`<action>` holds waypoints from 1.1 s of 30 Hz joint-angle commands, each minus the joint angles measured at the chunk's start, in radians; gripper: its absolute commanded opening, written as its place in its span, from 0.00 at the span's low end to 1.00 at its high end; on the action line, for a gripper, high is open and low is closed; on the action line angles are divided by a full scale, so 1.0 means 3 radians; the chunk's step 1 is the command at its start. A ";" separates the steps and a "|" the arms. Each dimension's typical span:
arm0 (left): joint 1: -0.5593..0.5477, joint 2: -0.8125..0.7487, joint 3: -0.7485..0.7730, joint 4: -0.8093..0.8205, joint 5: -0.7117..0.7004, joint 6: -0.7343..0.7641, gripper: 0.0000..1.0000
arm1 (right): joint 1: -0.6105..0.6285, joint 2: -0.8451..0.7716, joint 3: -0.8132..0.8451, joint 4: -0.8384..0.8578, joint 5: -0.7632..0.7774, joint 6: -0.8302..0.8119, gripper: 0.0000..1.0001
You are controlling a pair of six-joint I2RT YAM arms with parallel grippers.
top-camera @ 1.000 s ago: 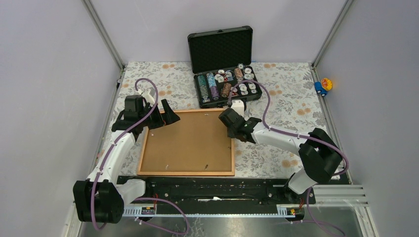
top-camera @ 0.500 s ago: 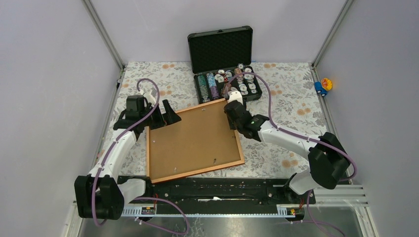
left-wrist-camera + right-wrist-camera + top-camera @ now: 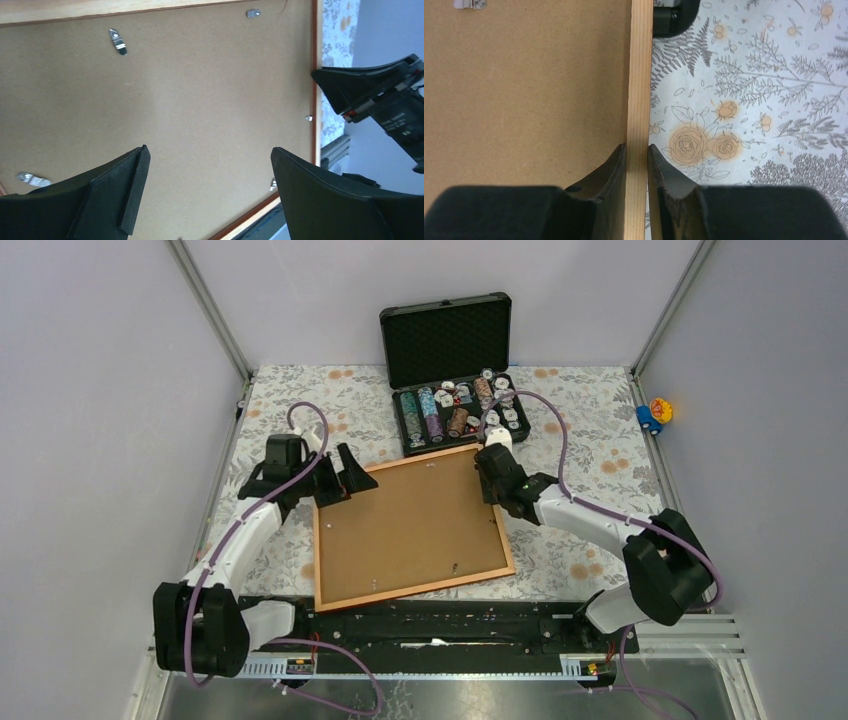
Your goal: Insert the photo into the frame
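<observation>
My left tool (image 3: 345,483) is at the frame's far left corner. Its fingers are spread wide with nothing between them. From its wrist view (image 3: 208,152) they hang over the brown backing board (image 3: 200,100); I cannot tell whether they touch it.

The frame (image 3: 415,589) lies back side up on the flowered table (image 3: 590,440). It is turned askew, so its near left corner points toward my arm bases. The backing board (image 3: 410,525) fills it, and small metal tabs (image 3: 117,41) sit along the board's edges.

Just beyond the frame's far edge stands the black case of chips (image 3: 455,375), lid up.

My right tool (image 3: 492,472) is at the frame's right rail near the far right corner. It is pinched narrow on that wooden strip (image 3: 636,147), one finger on the board side and one on the table side.

Well to the right of the frame, past the table's edge, sits a small blue and yellow toy (image 3: 655,412).
</observation>
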 commanded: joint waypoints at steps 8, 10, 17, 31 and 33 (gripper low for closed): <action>-0.0463 -0.0098 -0.0244 0.0240 -0.0584 -0.0908 0.99 | -0.0041 -0.0380 -0.0668 -0.0135 0.0221 0.1726 0.00; -0.0477 -0.0068 -0.0259 0.0176 -0.0741 -0.1045 0.99 | -0.0037 -0.0410 -0.0820 -0.0095 0.0209 0.1979 0.00; -0.0659 -0.0152 -0.0379 -0.0073 -0.0713 -0.1725 0.99 | -0.0032 -0.0454 -0.1024 0.0106 0.0031 0.2625 0.00; -0.0779 -0.0801 -0.0582 -0.1125 -0.1346 -0.2616 0.99 | 0.0483 -0.0004 -0.0752 0.0779 -0.0234 0.3947 0.21; -0.0780 -0.0780 -0.0602 -0.1113 -0.1447 -0.2665 0.99 | 0.0604 0.0041 -0.0732 0.1067 -0.0382 0.3793 0.42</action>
